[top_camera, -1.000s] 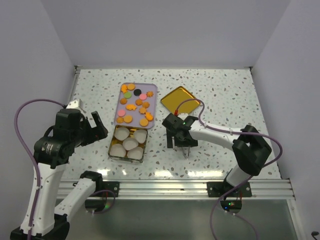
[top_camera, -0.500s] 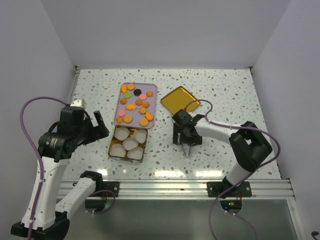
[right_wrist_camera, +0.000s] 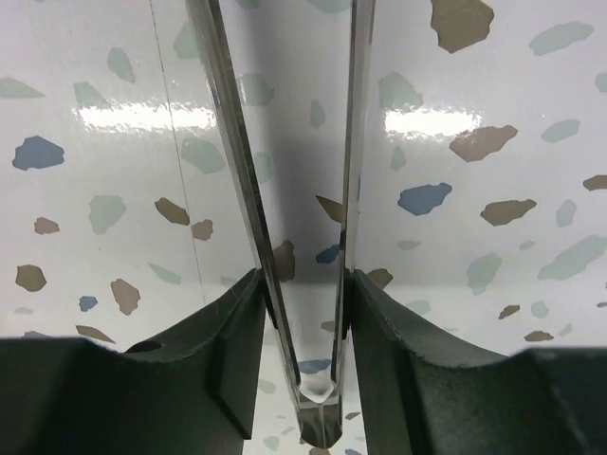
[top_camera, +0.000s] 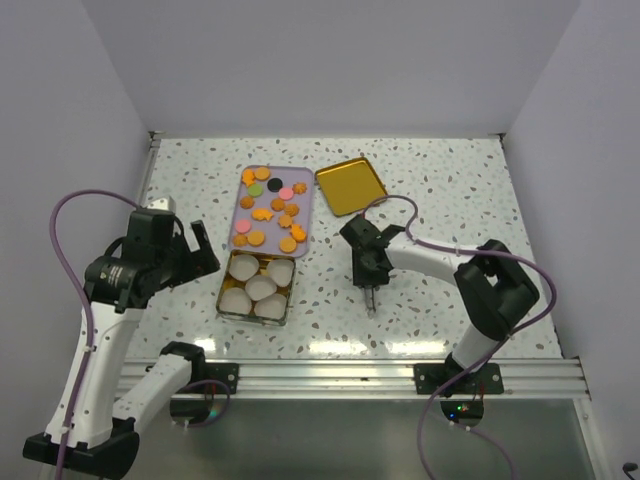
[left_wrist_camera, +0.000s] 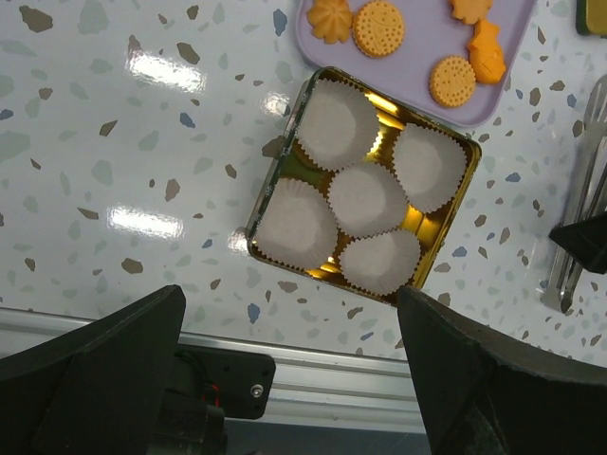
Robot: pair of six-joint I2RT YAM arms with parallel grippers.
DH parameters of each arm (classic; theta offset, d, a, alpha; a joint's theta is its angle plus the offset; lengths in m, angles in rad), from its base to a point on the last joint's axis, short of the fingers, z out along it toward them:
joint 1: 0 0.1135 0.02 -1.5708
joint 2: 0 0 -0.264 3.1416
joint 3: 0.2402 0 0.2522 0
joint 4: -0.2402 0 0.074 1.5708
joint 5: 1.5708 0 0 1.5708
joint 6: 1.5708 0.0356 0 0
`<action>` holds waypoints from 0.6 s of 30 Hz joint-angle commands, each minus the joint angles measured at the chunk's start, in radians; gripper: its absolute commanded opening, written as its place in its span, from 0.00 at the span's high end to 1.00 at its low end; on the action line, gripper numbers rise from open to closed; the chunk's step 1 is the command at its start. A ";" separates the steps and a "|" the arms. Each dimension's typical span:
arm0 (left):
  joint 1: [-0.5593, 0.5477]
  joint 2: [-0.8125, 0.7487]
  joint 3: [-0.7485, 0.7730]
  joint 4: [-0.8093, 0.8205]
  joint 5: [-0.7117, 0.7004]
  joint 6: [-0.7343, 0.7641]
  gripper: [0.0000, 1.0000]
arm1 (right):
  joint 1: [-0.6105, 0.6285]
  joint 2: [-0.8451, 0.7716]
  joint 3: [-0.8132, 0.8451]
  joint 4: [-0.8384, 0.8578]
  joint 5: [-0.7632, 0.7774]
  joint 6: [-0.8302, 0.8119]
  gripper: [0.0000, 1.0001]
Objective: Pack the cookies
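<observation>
The cookies (top_camera: pixel 270 208), mostly orange rounds and stars with a few pink, green and black ones, lie on a lilac tray (top_camera: pixel 306 182); some cookies (left_wrist_camera: pixel 377 27) show at the top of the left wrist view. Metal tongs (top_camera: pixel 371 298) lie on the table right of the tin. My right gripper (top_camera: pixel 366 268) is down on them, both fingers (right_wrist_camera: pixel 218 351) pressed against the two arms of the tongs (right_wrist_camera: pixel 248 190). My left gripper (top_camera: pixel 195 255) hangs open above the table, left of the tin, holding nothing.
A gold tin (top_camera: pixel 222 296) with several white paper cups (left_wrist_camera: pixel 365 199) stands just in front of the tray. Its gold lid (top_camera: pixel 350 186) lies right of the tray. The aluminium rail (top_camera: pixel 330 375) runs along the near edge.
My right gripper has closed from wide open onto the tongs. The gold lid has shifted toward the far left. The left arm sank a little.
</observation>
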 commanded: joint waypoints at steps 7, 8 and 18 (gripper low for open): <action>-0.004 0.002 0.060 0.097 0.052 0.030 0.00 | 0.059 -0.163 0.174 -0.224 -0.006 -0.021 0.59; -0.004 0.004 0.057 0.106 0.064 0.033 0.00 | 0.070 -0.174 0.212 -0.257 -0.020 -0.021 0.59; -0.004 -0.015 -0.018 0.241 0.196 0.013 0.00 | 0.127 -0.234 0.412 -0.376 -0.134 0.002 0.59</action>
